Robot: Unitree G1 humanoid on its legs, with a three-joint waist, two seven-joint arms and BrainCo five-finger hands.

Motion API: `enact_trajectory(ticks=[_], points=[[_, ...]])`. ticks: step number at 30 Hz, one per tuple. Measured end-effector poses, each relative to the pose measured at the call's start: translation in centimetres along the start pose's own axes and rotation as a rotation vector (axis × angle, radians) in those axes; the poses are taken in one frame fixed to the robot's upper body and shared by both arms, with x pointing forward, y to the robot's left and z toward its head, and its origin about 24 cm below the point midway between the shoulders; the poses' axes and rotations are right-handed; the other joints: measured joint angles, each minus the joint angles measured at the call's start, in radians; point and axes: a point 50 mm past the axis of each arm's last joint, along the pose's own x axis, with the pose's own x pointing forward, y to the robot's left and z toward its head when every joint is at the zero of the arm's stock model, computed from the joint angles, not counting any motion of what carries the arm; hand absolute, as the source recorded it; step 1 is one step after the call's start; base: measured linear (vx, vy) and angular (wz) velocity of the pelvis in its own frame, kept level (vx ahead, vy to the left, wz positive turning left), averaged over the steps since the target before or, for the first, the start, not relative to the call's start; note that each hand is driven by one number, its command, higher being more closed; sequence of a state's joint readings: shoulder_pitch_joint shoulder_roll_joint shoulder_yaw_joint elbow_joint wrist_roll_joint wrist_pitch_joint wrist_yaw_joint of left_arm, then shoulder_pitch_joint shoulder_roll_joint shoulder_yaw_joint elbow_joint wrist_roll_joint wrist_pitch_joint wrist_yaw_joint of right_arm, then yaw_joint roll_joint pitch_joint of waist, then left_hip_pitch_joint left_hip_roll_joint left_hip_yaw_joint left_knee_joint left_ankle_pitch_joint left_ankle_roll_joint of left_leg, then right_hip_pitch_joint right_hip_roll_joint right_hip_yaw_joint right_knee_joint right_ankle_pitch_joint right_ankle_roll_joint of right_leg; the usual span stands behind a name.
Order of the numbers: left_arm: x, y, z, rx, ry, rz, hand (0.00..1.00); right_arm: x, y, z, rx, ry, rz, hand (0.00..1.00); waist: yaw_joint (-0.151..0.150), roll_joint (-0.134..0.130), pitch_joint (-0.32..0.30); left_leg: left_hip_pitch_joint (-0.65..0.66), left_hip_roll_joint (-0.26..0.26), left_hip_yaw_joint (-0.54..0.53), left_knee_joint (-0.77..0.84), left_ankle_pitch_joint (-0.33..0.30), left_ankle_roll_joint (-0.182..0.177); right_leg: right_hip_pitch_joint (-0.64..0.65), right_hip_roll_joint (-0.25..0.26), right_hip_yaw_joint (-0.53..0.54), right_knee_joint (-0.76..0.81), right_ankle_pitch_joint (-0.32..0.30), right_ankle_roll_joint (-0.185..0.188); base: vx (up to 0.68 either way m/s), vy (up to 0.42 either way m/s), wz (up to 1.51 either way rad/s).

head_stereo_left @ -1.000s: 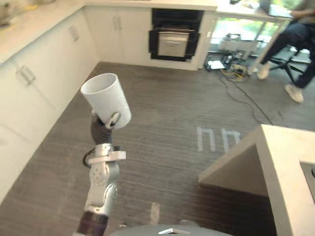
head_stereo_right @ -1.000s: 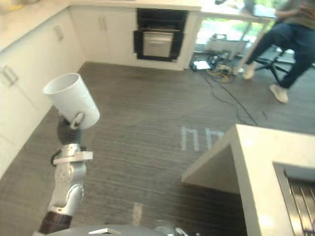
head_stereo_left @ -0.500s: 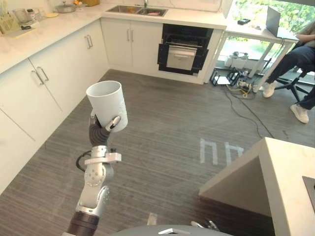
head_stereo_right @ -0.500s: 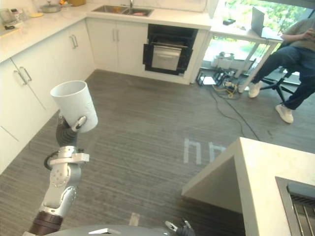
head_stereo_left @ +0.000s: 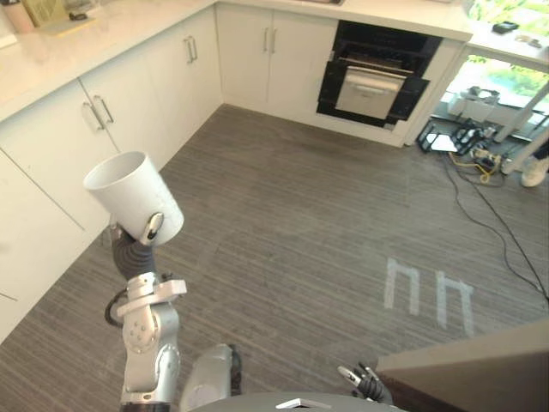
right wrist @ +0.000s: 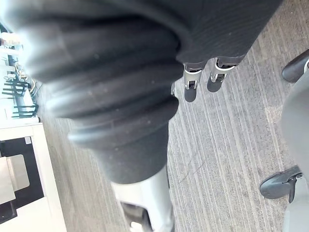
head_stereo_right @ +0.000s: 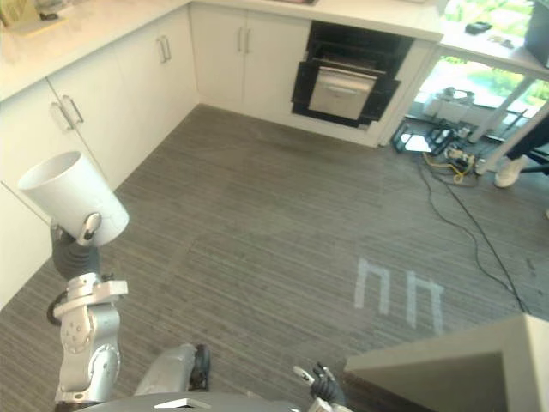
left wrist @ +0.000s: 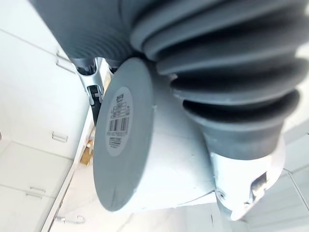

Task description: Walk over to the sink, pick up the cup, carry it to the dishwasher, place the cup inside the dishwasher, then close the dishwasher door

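The robot's left hand (head_stereo_left: 152, 227) is up at about 9 o'clock in front of it, fingers and thumb curled round a white cup (head_stereo_left: 133, 196), the thumb pressed against the wall near the base. The cup is tipped, its open mouth facing up and away towards the white cabinets (head_stereo_left: 129, 103) that run along the wall from 9 round to 12 o'clock. From the left wrist, the cup's flat base (left wrist: 123, 140) carries a printed label and silver fingers (left wrist: 94, 84) wrap the far side. The dishwasher (head_stereo_left: 373, 81), a dark-fronted unit built in under the counter, stands across the room at about 1 o'clock, well apart from the cup. The right hand (right wrist: 190, 83) hangs low at 5 o'clock with relaxed fingers, holding nothing, above the grey striped floor (head_stereo_left: 300, 215). Pale tape marks (head_stereo_left: 429, 296) lie on the floor at 3 o'clock, and a grey counter corner (head_stereo_left: 463, 373) juts in at 4 o'clock.
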State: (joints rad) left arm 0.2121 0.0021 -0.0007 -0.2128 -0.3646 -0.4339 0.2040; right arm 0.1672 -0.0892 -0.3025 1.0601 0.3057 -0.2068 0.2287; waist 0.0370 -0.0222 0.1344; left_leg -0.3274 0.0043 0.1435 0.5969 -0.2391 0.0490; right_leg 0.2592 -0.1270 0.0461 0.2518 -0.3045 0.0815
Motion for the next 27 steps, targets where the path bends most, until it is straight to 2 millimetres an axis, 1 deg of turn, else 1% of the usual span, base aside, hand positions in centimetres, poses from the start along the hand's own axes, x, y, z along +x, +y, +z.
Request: enact_trajectory(ticks=[1, 2, 3, 4, 5, 6, 7, 8, 9, 10, 11, 12, 13, 14, 15, 16, 17, 18, 19, 20, 21, 22, 23, 24, 25, 26, 27], points=[[0.0, -0.1, 0.0, -0.008, 0.003, -0.014, 1.0, -0.2, -0.4, -0.3, 0.019, 0.007, -0.022, 0.0, -0.002, -0.013, -0.006, 0.038, -0.03, 0.014, -0.026, -0.017, 0.015, -0.017, -0.02, -0.003, 0.084, 0.007, 0.014, 0.41, 0.187, 0.04], [0.2, -0.4, -0.1, -0.024, 0.005, -0.042, 1.0, -0.4, -1.0, -0.5, 0.035, 0.011, -0.046, 0.0, -0.006, -0.018, -0.01, 0.081, -0.051, 0.029, -0.042, -0.031, 0.044, -0.052, -0.043, -0.008, 0.223, 0.021, 0.052, 0.41, 0.184, 0.01], [0.4, -0.6, -0.1, -0.025, 0.006, -0.06, 1.0, -0.5, -1.2, -0.7, 0.043, 0.012, -0.06, 0.0, -0.008, -0.019, -0.011, 0.105, -0.06, 0.033, -0.051, -0.044, 0.052, -0.078, -0.053, -0.009, 0.31, 0.042, 0.085, 0.42, 0.172, -0.05], [0.5, -0.9, -0.1, -0.02, 0.014, -0.089, 1.0, -0.7, -1.4, -1.0, 0.04, 0.02, -0.075, 0.0, -0.009, -0.028, -0.012, 0.166, -0.087, 0.041, -0.083, -0.059, 0.063, -0.138, -0.088, -0.016, 0.471, 0.125, 0.163, 0.42, 0.171, -0.22], [0.4, -1.3, -0.3, -0.024, 0.028, -0.111, 1.0, -0.9, -1.7, -1.2, 0.039, 0.022, -0.084, 0.0, -0.008, -0.029, -0.016, 0.237, -0.109, 0.045, -0.147, -0.075, 0.051, -0.215, -0.118, -0.033, 0.644, 0.198, 0.174, 0.41, 0.168, -0.3], [0.4, -1.5, -0.3, -0.025, 0.037, -0.125, 1.0, -0.9, -1.7, -1.2, 0.041, 0.019, -0.086, 0.0, -0.009, -0.03, -0.017, 0.279, -0.116, 0.045, -0.185, -0.075, 0.054, -0.253, -0.117, -0.043, 0.725, 0.199, 0.146, 0.41, 0.152, -0.29], [0.1, -2.3, -0.6, -0.037, 0.057, -0.146, 1.0, -1.0, -1.6, -1.3, 0.051, 0.007, -0.089, 0.0, -0.018, -0.022, -0.022, 0.354, -0.119, 0.036, -0.269, -0.063, 0.057, -0.33, -0.093, -0.079, 0.832, 0.164, 0.084, 0.33, 0.105, -0.07], [-0.1, -2.7, -0.8, -0.045, 0.068, -0.161, 1.0, -1.0, -1.4, -1.3, 0.052, -0.002, -0.086, 0.0, -0.027, -0.012, -0.022, 0.383, -0.118, 0.024, -0.309, -0.054, 0.06, -0.368, -0.074, -0.106, 0.858, 0.139, 0.054, 0.52, 0.09, 0.21], [-0.1, -3.7, -0.9, -0.057, 0.07, -0.196, 1.0, -1.1, -1.1, -1.4, 0.062, -0.017, -0.083, 0.0, -0.046, -0.008, -0.026, 0.447, -0.116, -0.005, -0.377, -0.039, 0.066, -0.438, -0.044, -0.16, 0.867, 0.088, 0.028, 0.44, 0.028, 0.44], [0.0, -4.8, -1.0, -0.073, 0.069, -0.242, 1.0, -1.4, -0.8, -1.8, 0.072, -0.028, -0.08, 0.0, -0.059, -0.002, -0.019, 0.502, -0.109, -0.02, -0.423, -0.03, 0.056, -0.516, -0.031, -0.21, 0.832, 0.041, -0.003, 0.44, -0.005, 0.51], [0.1, -5.3, -1.0, -0.082, 0.07, -0.261, 1.0, -1.5, -0.7, -1.9, 0.079, -0.034, -0.08, 0.0, -0.065, -0.003, -0.02, 0.526, -0.103, -0.03, -0.435, -0.033, 0.055, -0.552, -0.029, -0.237, 0.792, 0.025, -0.016, 0.38, -0.041, 0.58], [0.3, -6.2, -1.1, -0.1, 0.07, -0.294, 1.0, -1.6, -0.4, -1.9, 0.095, -0.053, -0.079, 0.0, -0.079, 0.005, -0.019, 0.568, -0.083, -0.061, -0.457, -0.045, 0.042, -0.615, -0.026, -0.285, 0.675, 0.015, -0.033, 0.63, -0.083, 0.75], [0.6, -7.0, -1.2, -0.112, 0.071, -0.323, 1.0, -1.7, -0.2, -1.9, 0.105, -0.068, -0.077, 0.0, -0.093, 0.017, -0.015, 0.609, -0.046, -0.087, -0.465, -0.063, 0.015, -0.653, -0.014, -0.312, 0.513, 0.035, -0.05, 0.66, -0.094, 0.92], [0.8, -7.4, -1.4, -0.116, 0.077, -0.342, 1.0, -1.8, -0.2, -1.9, 0.113, -0.082, -0.082, 0.0, -0.1, 0.026, -0.01, 0.636, -0.014, -0.09, -0.455, -0.077, -0.009, -0.655, 0.01, -0.297, 0.352, 0.094, -0.057, 0.69, -0.133, 0.87], [0.8, -7.6, -1.7, -0.118, 0.089, -0.353, 1.0, -1.8, -0.2, -1.9, 0.122, -0.088, -0.086, 0.0, -0.101, 0.027, -0.011, 0.653, 0.012, -0.085, -0.433, -0.091, -0.032, -0.644, 0.036, -0.259, 0.169, 0.176, -0.057, 0.47, -0.125, 0.71], [0.7, -7.6, -1.7, -0.119, 0.093, -0.357, 1.0, -1.9, -0.1, -2.1, 0.122, -0.09, -0.084, 0.0, -0.099, 0.023, -0.013, 0.676, 0.025, -0.082, -0.408, -0.113, -0.054, -0.637, 0.046, -0.216, 0.038, 0.233, -0.051, 0.77, -0.245, 0.57], [0.5, -7.2, -1.8, -0.109, 0.099, -0.352, 1.0, -2.2, 0.0, -2.7, 0.113, -0.07, -0.078, 0.0, -0.089, 0.001, -0.027, 0.72, 0.029, -0.073, -0.374, -0.143, -0.084, -0.635, 0.042, -0.183, -0.056, 0.303, -0.053, 0.69, -0.235, 0.38], [0.4, -7.0, -2.1, -0.111, 0.113, -0.338, 1.0, -2.2, -0.2, -2.5, 0.104, -0.071, -0.08, 0.0, -0.09, 0.007, -0.034, 0.737, 0.048, -0.071, -0.362, -0.151, -0.088, -0.629, 0.046, -0.19, -0.029, 0.382, -0.063, 0.86, -0.291, 0.21], [0.1, -6.8, -2.8, -0.112, 0.145, -0.329, 1.0, -2.1, -0.9, -1.8, 0.088, -0.085, -0.09, 0.0, -0.086, 0.045, -0.04, 0.75, 0.086, -0.057, -0.319, -0.138, -0.107, -0.628, 0.059, -0.222, 0.035, 0.455, -0.092, 0.75, -0.259, 0.03], [0.0, -6.9, -2.9, -0.12, 0.151, -0.331, 1.0, -1.8, -1.1, -1.0, 0.092, -0.101, -0.094, 0.0, -0.084, 0.077, -0.038, 0.757, 0.112, -0.06, -0.287, -0.111, -0.107, -0.636, 0.078, -0.239, 0.098, 0.429, -0.105, 0.74, -0.264, -0.1], [0.0, -7.0, -2.8, -0.129, 0.148, -0.333, 1.0, -1.5, -1.1, -0.2, 0.081, -0.12, -0.09, 0.0, -0.088, 0.091, -0.038, 0.756, 0.128, -0.061, -0.252, -0.054, -0.119, -0.64, 0.094, -0.242, 0.162, 0.383, -0.11, 0.72, -0.271, -0.26], [0.1, -7.0, -2.8, -0.131, 0.144, -0.336, 1.0, -1.3, -0.7, 0.3, 0.07, -0.134, -0.074, 0.0, -0.093, 0.088, -0.038, 0.756, 0.13, -0.062, -0.208, 0.021, -0.117, -0.635, 0.107, -0.24, 0.211, 0.33, -0.119, 0.71, -0.254, -0.43], [0.0, -7.2, -2.8, -0.139, 0.144, -0.341, 1.0, -1.2, -0.5, 0.7, 0.055, -0.15, -0.06, 0.0, -0.1, 0.094, -0.036, 0.746, 0.146, -0.065, -0.107, 0.137, -0.129, -0.598, 0.135, -0.232, 0.236, 0.264, -0.121, 0.69, -0.232, -0.44], [0.0, -7.3, -2.8, -0.147, 0.144, -0.338, 1.0, -1.2, -0.5, 0.9, 0.053, -0.155, -0.06, 0.0, -0.101, 0.102, -0.031, 0.724, 0.165, -0.071, -0.032, 0.221, -0.174, -0.568, 0.154, -0.223, 0.235, 0.231, -0.122, 0.65, -0.146, -0.62], [-0.2, -7.3, -2.9, -0.156, 0.151, -0.327, 1.0, -1.3, -0.7, 1.1, 0.057, -0.16, -0.069, 0.0, -0.097, 0.113, -0.031, 0.648, 0.181, -0.104, 0.121, 0.479, -0.225, -0.513, 0.199, -0.203, 0.219, 0.187, -0.146, 0.62, -0.066, -0.61], [-0.5, -7.4, -3.1, -0.17, 0.162, -0.312, 1.0, -1.2, -0.6, 1.6, 0.05, -0.177, -0.064, 0.0, -0.095, 0.127, -0.032, 0.511, 0.181, -0.154, 0.347, 0.584, -0.216, -0.459, 0.23, -0.188, 0.189, 0.159, -0.163, 0.59, -0.041, -0.55], [-0.6, -7.5, -3.1, -0.175, 0.162, -0.31, 1.0, -1.2, -0.7, 1.6, 0.05, -0.179, -0.066, 0.0, -0.094, 0.131, -0.028, 0.425, 0.179, -0.172, 0.481, 0.529, -0.228, -0.432, 0.243, -0.184, 0.176, 0.147, -0.172, 0.53, -0.044, -0.45]])
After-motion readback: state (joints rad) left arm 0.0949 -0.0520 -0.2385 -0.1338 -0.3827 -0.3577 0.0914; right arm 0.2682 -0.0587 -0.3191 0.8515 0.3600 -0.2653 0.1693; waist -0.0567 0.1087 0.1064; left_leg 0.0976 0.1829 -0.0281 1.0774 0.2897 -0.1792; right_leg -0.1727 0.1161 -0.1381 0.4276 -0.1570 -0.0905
